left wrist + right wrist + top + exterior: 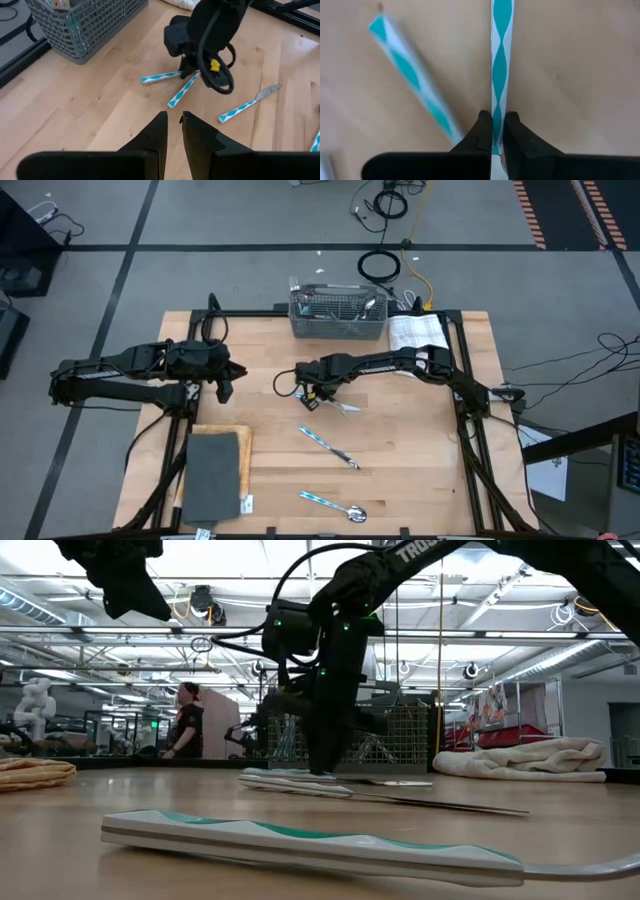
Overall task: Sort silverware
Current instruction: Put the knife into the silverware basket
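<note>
Item: silverware piece, teal-and-white handle [501, 60], lying flat on the table [400, 440] just in front of the grey mesh caddy [338, 317]. My right jaws [492, 131] are clamped on its handle, low at the table surface. Which utensil it is, I cannot tell.

Item: second patterned handle [412, 80], beside the first, angled away from it, not held.

Item: knife [328, 443], farther from the caddy, toward the table's front.

Item: spoon [335, 505], farther still, near the front edge.

Item: utensils standing inside the caddy.

Item: my left jaws [172, 132], raised, off to the caddy's left, a narrow gap between them, holding nothing.
</note>
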`<state>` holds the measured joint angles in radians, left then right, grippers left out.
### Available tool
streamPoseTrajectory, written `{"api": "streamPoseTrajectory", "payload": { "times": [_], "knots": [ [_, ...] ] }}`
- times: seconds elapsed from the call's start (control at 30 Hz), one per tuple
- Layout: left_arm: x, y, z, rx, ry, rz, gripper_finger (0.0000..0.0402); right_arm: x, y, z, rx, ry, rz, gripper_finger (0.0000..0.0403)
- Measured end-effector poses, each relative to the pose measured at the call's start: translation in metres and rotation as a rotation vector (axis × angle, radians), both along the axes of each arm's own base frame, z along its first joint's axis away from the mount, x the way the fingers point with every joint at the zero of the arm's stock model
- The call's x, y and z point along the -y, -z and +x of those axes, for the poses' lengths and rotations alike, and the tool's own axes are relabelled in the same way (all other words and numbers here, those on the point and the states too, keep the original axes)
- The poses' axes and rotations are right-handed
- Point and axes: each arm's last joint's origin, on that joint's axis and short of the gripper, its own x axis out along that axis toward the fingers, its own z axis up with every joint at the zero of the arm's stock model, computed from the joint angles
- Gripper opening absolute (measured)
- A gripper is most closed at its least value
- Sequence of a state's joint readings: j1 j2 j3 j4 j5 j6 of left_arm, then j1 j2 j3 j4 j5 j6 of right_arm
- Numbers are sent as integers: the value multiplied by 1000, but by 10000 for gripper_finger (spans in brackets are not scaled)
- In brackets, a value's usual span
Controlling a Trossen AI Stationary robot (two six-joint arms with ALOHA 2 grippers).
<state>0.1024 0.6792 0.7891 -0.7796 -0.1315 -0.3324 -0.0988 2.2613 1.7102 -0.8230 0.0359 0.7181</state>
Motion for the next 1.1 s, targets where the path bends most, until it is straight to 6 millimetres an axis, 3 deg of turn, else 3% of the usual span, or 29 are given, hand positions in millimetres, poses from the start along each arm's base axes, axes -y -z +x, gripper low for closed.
{"api": "streamPoseTrajectory", "payload": {
  "times": [0.13, 0.33, 0.53, 0.63, 0.73, 0.83, 0.97, 1.1],
  "knots": [
    [0, 0, 0, -2, 4, 5, 63, -5, -28, -9, 21, -36, 28, 3],
    [0, 0, 0, -3, 0, 9, 63, -4, -108, -31, 174, -69, -72, 1],
    [0, 1, -1, -18, -6, 12, 63, 10, -176, -83, 144, -76, -288, 1],
    [0, 2, -2, -30, -9, 14, 63, 25, -197, -112, 52, -48, -441, 1],
    [-1, 2, -2, -29, -17, 19, 63, 38, -214, -135, -64, -51, -588, 0],
    [-1, 2, -2, -29, -26, 27, 63, 52, -227, -144, -200, -118, -748, 0],
    [-2, 2, -2, -31, -50, 44, 63, 64, -226, -137, -443, -383, -917, 0],
    [-3, 1, -2, -30, -78, 60, 63, 73, -210, -117, -784, -616, -1055, 0]
  ]
}}
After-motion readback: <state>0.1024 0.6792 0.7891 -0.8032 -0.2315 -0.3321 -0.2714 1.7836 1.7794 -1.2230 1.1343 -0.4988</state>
